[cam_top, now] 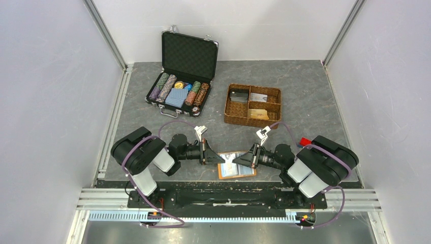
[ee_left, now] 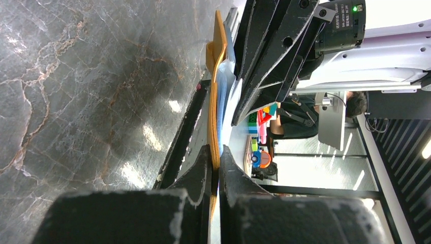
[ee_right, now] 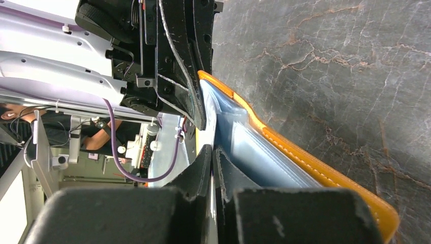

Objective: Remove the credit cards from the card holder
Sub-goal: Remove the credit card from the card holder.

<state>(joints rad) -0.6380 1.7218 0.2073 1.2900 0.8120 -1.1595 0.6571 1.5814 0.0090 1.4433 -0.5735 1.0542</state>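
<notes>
At six o'clock on the grey table (cam_top: 305, 91), hard by the arm bases: card holder (cam_top: 236, 172), open, orange cover underneath, pale blue clear sleeves (ee_right: 254, 147) on top. Flanked by left claw (cam_top: 220, 159) at its nine o'clock and right claw (cam_top: 242, 161) at its three o'clock, tips close together above its left half. Left claw: pinching the orange cover's edge between its fingers (ee_left: 201, 173), cover seen edge-on from the wrist. Right claw: pressed together, right against the blue sleeves; cannot tell whether a sleeve or card is caught. At eleven o'clock, well apart: black case (cam_top: 189, 56), lid up, poker chips (cam_top: 167, 86) inside. At one o'clock: brown basket (cam_top: 244, 121), yellowish card (cam_top: 258, 114) in its near right compartment.
</notes>
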